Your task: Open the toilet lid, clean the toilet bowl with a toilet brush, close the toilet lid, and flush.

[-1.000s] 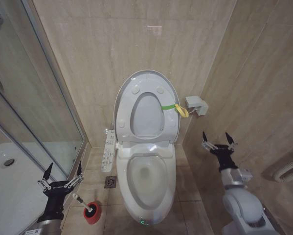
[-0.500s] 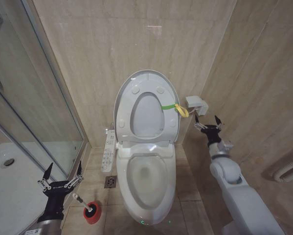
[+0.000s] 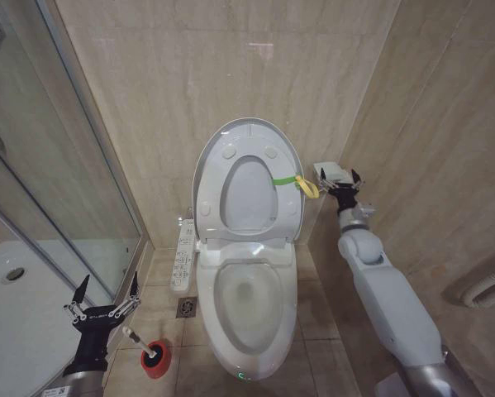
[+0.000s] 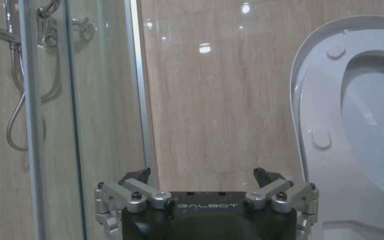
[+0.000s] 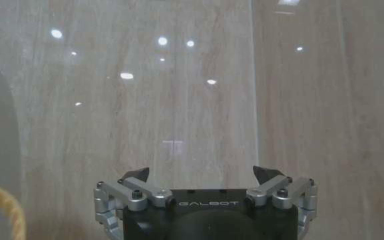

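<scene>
The toilet lid [image 3: 249, 129] stands upright against the back wall, and the seat ring [image 3: 221, 194] is raised against it. A green-yellow band [image 3: 287, 179] with a yellow cord hangs at its right edge. Below lies the toilet bowl [image 3: 249, 308], uncovered. The toilet brush [image 3: 136, 338] stands in its red holder [image 3: 156, 361] on the floor left of the bowl. My left gripper [image 3: 108, 285] hovers open just left of the brush; the left wrist view shows that gripper [image 4: 205, 175] facing the back wall. My right gripper [image 3: 338, 182] is open, stretched out beside the lid's right edge, and the right wrist view shows it [image 5: 202, 172] facing the wall.
A glass shower screen [image 3: 73, 174] and a white shower tray [image 3: 20, 318] close off the left. A control panel [image 3: 183, 256] and floor drain [image 3: 187, 308] lie left of the bowl. A white wall box [image 3: 333, 172] sits by the right gripper. The tiled side wall stands close on the right.
My right arm has stretched forward and leftward from low right up to the lid's right edge by the wall box. The left arm and brush have stayed still.
</scene>
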Available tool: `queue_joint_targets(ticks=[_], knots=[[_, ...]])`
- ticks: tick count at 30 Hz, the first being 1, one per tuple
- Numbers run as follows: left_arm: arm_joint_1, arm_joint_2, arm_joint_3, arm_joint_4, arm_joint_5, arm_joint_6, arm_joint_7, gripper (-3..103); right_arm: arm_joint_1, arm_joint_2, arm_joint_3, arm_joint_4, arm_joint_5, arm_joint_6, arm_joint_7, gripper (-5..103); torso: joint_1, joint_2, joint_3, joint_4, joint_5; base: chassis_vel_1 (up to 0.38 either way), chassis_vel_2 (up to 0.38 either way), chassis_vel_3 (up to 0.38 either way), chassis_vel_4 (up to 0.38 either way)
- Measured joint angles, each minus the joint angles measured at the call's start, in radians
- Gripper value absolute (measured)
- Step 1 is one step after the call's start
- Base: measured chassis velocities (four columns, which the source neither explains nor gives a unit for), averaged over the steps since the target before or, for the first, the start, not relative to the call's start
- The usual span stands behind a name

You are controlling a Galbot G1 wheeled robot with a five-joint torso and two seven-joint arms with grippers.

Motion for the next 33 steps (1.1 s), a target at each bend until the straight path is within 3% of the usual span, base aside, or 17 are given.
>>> queue_joint_targets(ticks=[19,33], knots=[[0.0,0.0,0.0,0.0,0.0,0.0,0.0,100,0.176,0.061,-0.109,-0.136,-0.026,0.008,0.004,100,0.0,0.0,0.0,-0.0001,0.0,0.0,0.0,0.0,0.0],[0.0,0.0,0.0,0.0,0.0,0.0,0.0,100,0.162,-0.01,-0.198,-0.014,0.088,-0.05,0.013,100,0.0,0.0,0.0,-0.0002,0.0001,0.0,0.0,0.0,0.0]])
